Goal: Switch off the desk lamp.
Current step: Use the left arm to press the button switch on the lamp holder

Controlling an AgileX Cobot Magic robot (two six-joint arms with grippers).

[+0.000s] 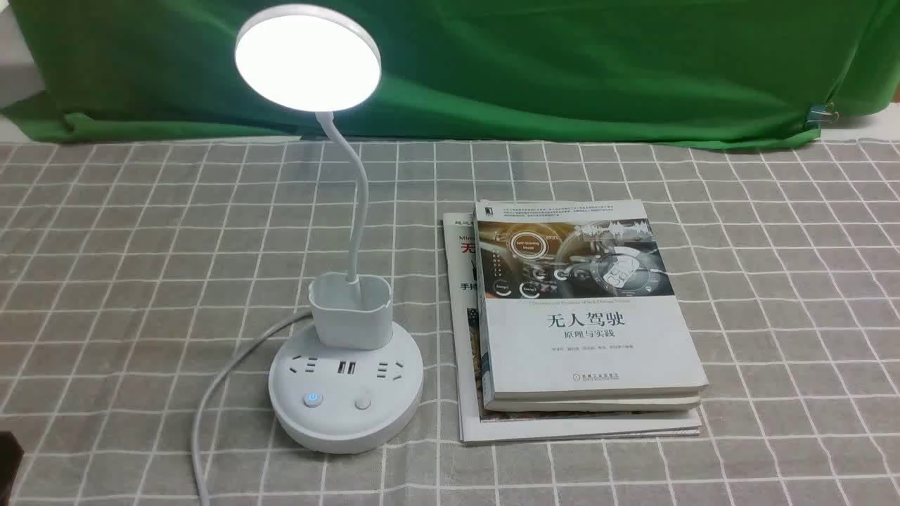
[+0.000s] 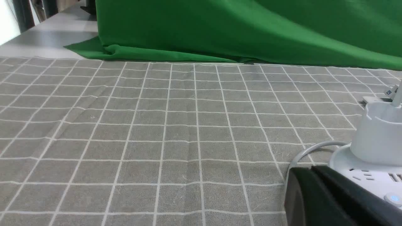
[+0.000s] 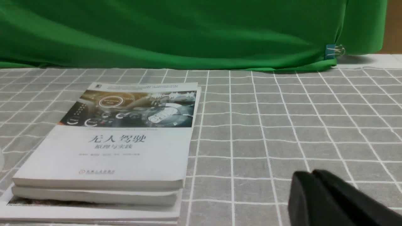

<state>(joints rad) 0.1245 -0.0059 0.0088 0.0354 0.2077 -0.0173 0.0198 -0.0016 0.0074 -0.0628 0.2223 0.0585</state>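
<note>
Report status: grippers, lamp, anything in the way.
Left gripper shut, empty, left of the base. Right gripper shut, empty, beside the books. Desk lamp lit. Nothing over its buttons; cord trails left of base.

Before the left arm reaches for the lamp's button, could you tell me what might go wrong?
1. The desk lamp has two buttons side by side, the lit button and a plain button; pressing the wrong one may leave it on.
2. Its cord lies close to the left gripper, which could snag it and drag the base.
</note>
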